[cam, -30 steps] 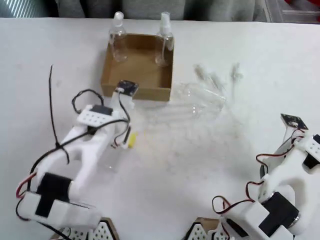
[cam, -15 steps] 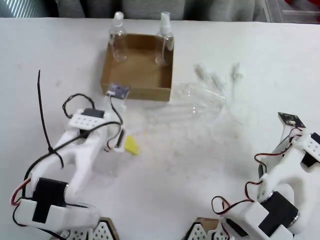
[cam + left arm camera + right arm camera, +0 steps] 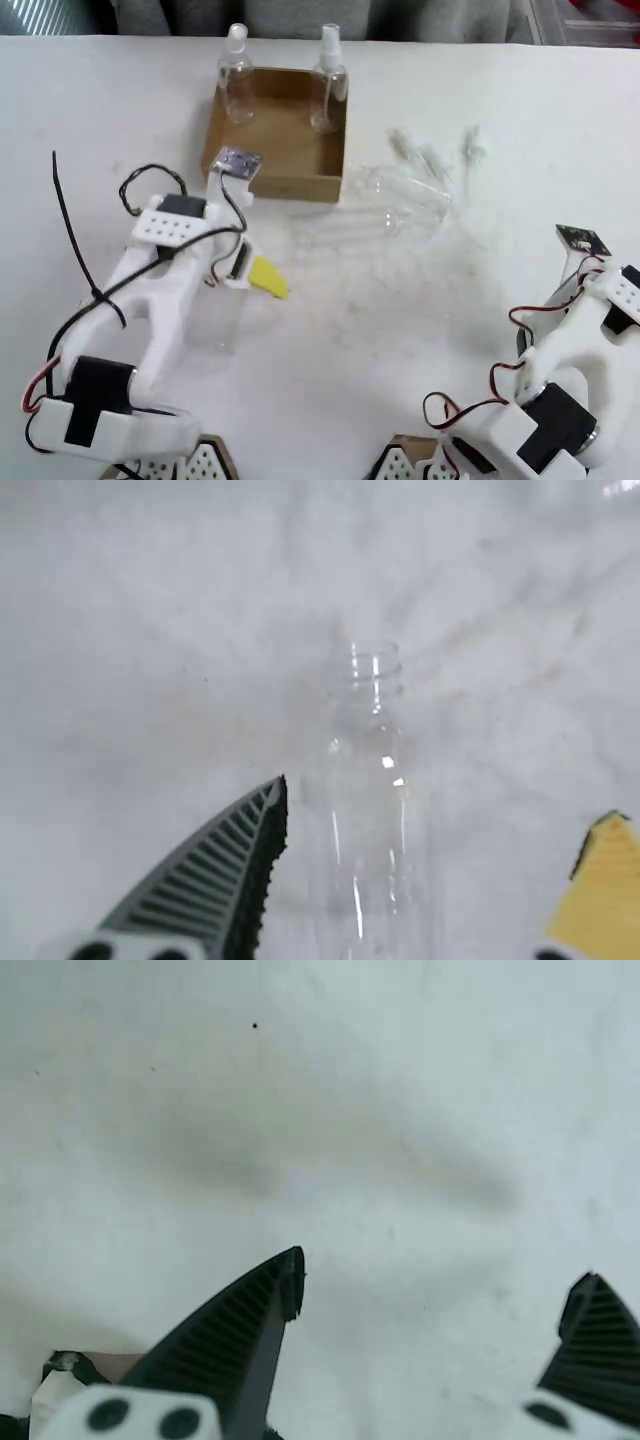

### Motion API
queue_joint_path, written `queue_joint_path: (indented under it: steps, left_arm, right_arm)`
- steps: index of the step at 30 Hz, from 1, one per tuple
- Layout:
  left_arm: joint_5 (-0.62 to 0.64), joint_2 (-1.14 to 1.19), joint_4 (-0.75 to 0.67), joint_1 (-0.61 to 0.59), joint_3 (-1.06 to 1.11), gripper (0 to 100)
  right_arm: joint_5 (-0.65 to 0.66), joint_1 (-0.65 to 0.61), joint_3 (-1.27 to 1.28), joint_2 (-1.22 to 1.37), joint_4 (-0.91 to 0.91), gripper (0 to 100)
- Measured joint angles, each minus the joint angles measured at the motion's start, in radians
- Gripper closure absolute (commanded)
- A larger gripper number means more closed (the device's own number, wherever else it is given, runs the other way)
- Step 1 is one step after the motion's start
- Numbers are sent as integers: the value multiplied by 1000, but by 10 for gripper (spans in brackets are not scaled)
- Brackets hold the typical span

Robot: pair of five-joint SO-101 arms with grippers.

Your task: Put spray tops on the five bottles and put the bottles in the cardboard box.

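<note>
Cardboard box (image 3: 270,186): toward far side of table (image 3: 340,380), open upward. Contains two capped bottles (image 3: 236,85), upright against far wall, spray tops (image 3: 328,38) fitted.

Uncapped bottles (image 3: 405,200): lying on table just right of box in loose cluster; count not discernible. Loose spray tops (image 3: 435,158): several, on table just beyond that cluster.

Left arm (image 3: 165,290): extended forward from near left corner, wrist pitched down just short of box's near wall. Black cable (image 3: 72,225) arching free beside forearm. Left gripper (image 3: 445,800): spread wide over table, yellow finger (image 3: 268,279) on one side and grey finger (image 3: 225,880) on other side of open-necked bottle (image 3: 372,770), clear of both flanks; nothing gripped. Neck pointing away from gripper base, no top fitted.

Right arm (image 3: 575,350): folded back at near right corner, well apart from box and bottles. Right gripper (image 3: 440,1270): spread wide above bare table, nothing between fingers.
</note>
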Motion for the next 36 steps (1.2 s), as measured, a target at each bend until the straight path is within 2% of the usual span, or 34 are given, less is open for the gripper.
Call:
queue_joint_path:
  steps: [6,23,31,36]
  left_arm:
    - [-48,0,3,0,0,634]
    - [-51,5,31,-6,-46,634]
    - [-40,180,55,-6,-137,638]
    - [-37,193,60,-6,-138,639]
  right_arm:
    - [0,0,0,0,0,633]
    - [0,0,0,0,0,633]
    - [0,0,0,0,0,633]
    - [0,0,0,0,0,633]
